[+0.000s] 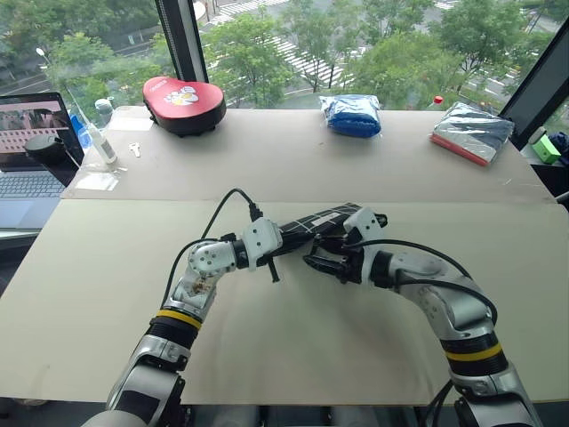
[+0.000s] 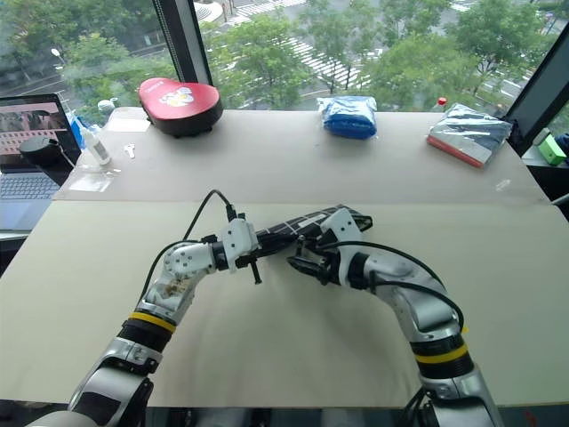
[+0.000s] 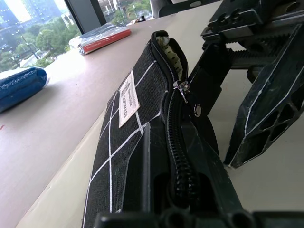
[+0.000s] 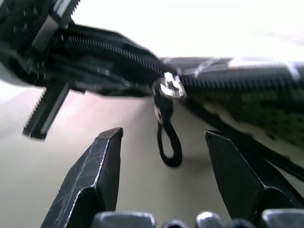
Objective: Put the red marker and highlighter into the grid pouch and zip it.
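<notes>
The grid pouch (image 1: 313, 222) is held up off the beige table (image 1: 293, 347), roughly mid-table, clamped at one end by the left gripper (image 1: 283, 238). Its zipper slider (image 4: 170, 90) sits partway along the teeth, with the end past it gaping, and the black pull cord (image 4: 169, 140) dangles below. The right gripper (image 4: 164, 156) has its fingers spread wide on either side of that cord, not touching it as far as the blurry wrist view shows. Further back on the table are a red heart-shaped case (image 1: 183, 104), a blue bag (image 1: 350, 115) and a laptop (image 1: 34, 147) at the left edge
</notes>
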{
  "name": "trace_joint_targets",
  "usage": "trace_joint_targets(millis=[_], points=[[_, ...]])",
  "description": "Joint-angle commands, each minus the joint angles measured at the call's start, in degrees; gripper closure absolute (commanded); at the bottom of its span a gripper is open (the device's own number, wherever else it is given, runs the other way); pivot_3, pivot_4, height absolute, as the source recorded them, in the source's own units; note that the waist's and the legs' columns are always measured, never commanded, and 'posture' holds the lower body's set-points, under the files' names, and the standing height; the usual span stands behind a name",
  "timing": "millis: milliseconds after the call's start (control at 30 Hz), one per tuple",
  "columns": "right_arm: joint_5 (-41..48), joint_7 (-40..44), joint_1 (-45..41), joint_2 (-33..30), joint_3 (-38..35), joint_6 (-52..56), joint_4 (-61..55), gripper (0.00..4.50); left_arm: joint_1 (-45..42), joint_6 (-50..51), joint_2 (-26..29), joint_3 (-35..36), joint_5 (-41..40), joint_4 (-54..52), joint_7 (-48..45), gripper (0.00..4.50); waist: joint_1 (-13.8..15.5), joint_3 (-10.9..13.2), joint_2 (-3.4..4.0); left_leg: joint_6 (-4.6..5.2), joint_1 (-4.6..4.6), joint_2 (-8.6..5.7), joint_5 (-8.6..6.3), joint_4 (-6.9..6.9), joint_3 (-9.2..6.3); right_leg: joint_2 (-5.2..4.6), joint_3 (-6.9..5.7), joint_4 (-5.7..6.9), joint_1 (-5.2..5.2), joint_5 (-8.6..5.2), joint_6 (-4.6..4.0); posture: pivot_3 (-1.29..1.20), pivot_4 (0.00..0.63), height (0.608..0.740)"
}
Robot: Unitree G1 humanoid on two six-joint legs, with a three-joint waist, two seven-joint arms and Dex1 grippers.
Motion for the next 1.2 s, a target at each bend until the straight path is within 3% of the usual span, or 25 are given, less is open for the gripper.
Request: trace_joint_targets(millis=[33, 100, 400, 667, 800, 1033, 1200], points=[[0.59, 0.13, -1.59, 0.68, -0.52, -0.49, -0.21, 1.42, -0.42, -0.52, 0.13, 0.67, -0.68, -1.84, 0.40, 4.50, 0.07, 0.00, 0.00, 0.00, 0.00, 0.00, 0.00, -0.01, -0.01, 0.00, -0.01, 0.00, 0.00, 0.00, 0.00, 0.00, 0.150, 0.740], [0.76, 0.26, -1.67, 0.71, -0.78, -0.48, -0.08, 1.66, -0.48, -0.49, 0.11, 0.69, -0.68, -1.75, 0.50, 4.50, 0.06, 0.00, 0.00, 0.00, -0.01, -0.01, 0.00, 0.00, -0.01, 0.00, -0.01, 0.00, 0.00, 0.00, 0.00, 0.00, 0.150, 0.740], [4.60, 4.46, 1.18, -1.96, -2.60, -0.44, -4.53, 4.48, -0.54, -0.61, 0.11, 0.75, -0.67, -1.44, 0.71, 4.50, -0.02, 0.00, 0.01, 0.03, -0.03, -0.01, -0.02, -0.01, -0.01, 0.00, -0.01, -0.01, -0.01, 0.00, 0.00, 0.00, 0.150, 0.740], [4.62, 4.02, 2.94, -4.60, -3.36, 0.12, -5.80, 4.48, -0.56, -0.50, -0.12, 0.52, -0.65, -1.74, 0.75, 4.50, 0.00, 0.01, 0.01, 0.03, -0.03, 0.00, -0.02, -0.01, -0.01, 0.00, -0.01, -0.01, -0.01, 0.00, 0.00, 0.00, 0.150, 0.740], [1.71, 3.85, 4.40, -9.98, -5.43, -1.77, -2.95, 4.48, -0.51, -0.33, -0.17, 0.54, -0.66, -2.06, 0.78, 4.50, 0.24, 0.01, 0.00, 0.03, -0.03, -0.02, -0.02, 0.00, -0.01, 0.00, -0.01, -0.02, 0.01, 0.00, 0.00, 0.00, 0.150, 0.740], [0.54, 6.33, 5.53, -20.95, -16.45, -5.97, 6.14, 4.48, 0.00, -0.20, -0.04, 0.58, -0.71, -2.38, 0.71, 4.50, 0.27, 0.01, -0.01, 0.05, -0.05, -0.02, -0.02, 0.00, 0.02, -0.01, 0.00, -0.05, 0.02, 0.00, 0.00, 0.00, 0.150, 0.740], [1.61, 8.78, 7.56, -24.50, -18.65, -4.82, 7.37, 4.48, -0.04, -0.23, -0.16, 0.63, -0.76, -2.28, 0.66, 4.50, 0.03, 0.01, -0.01, 0.06, -0.04, 0.05, -0.03, -0.02, 0.03, 0.01, 0.00, -0.04, 0.03, 0.00, 0.00, 0.00, 0.150, 0.740]])
